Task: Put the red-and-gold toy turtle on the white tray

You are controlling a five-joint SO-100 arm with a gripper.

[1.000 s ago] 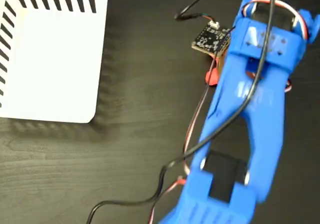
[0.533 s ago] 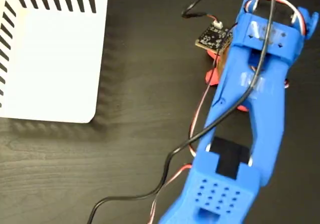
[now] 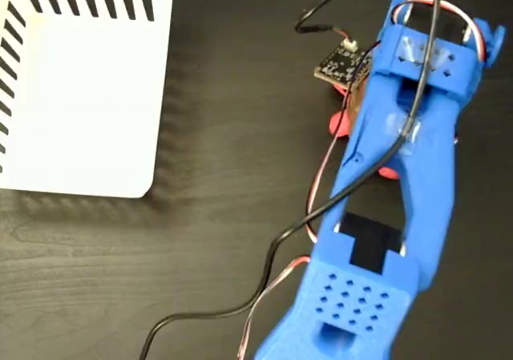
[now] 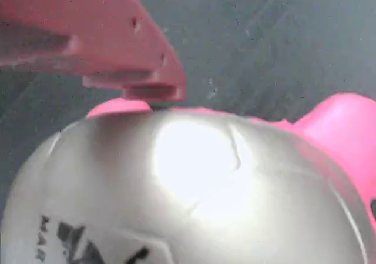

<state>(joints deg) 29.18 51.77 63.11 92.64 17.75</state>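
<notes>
The red-and-gold toy turtle [image 3: 341,123] lies right of centre in the fixed view. My blue arm [image 3: 401,159] covers most of it, so only red bits show at the arm's edges. Up close in the wrist view, its shiny domed shell [image 4: 194,181] with black print fills the lower half of the frame, and a red limb sticks out at the right. My gripper [image 4: 176,158] is down over the turtle. One red finger [image 4: 117,46] reaches past the shell's far side; the other is out of frame. The gripper looks open around the shell. The white tray [image 3: 80,95] with black stripes sits at the upper left.
A small circuit board [image 3: 341,63] with a black cable [image 3: 264,280] and red-white wires hangs off the arm, trailing toward the bottom edge. Dark wood tabletop [image 3: 224,216] lies between the arm and the tray.
The arm has shifted slightly up in the picture and its wrist has dropped lower over the turtle. Tray and turtle have stayed in place.
</notes>
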